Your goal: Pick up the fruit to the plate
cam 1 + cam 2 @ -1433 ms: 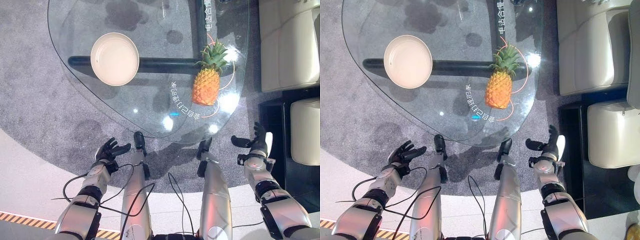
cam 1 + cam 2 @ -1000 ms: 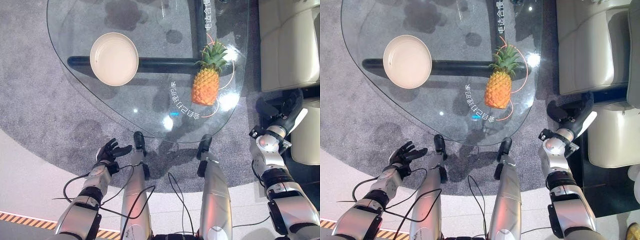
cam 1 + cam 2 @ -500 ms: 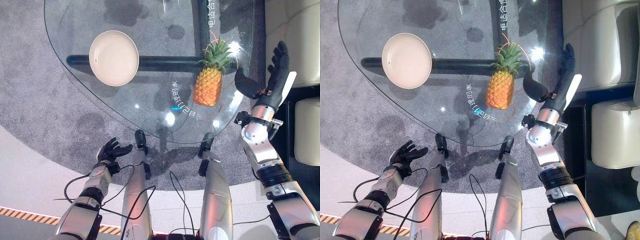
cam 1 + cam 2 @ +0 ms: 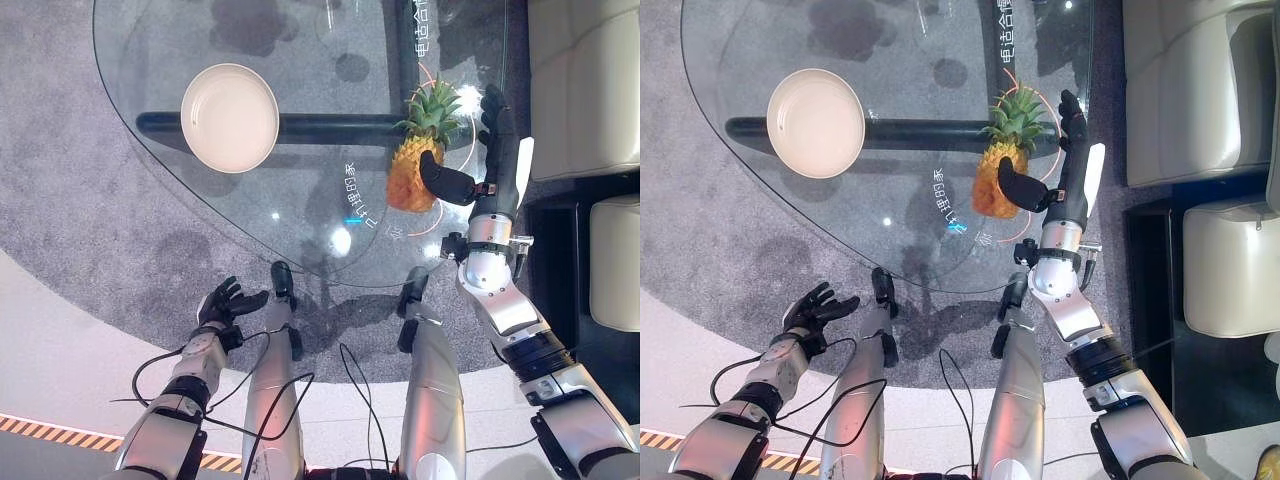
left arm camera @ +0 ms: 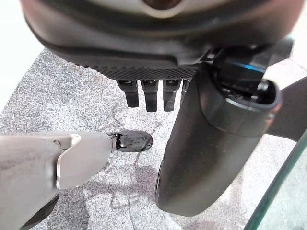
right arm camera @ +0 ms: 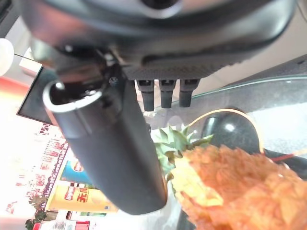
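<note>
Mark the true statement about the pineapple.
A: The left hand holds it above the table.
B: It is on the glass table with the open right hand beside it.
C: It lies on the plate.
B: the pineapple is on the glass table, apart from the empty plate, with the right hand open beside it; the left hand hangs low over the carpet.

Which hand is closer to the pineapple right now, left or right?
Right. The right hand is open beside the pineapple, on its right, thumb reaching across its body. The left hand hangs open over the carpet, well short of the glass table.
</note>
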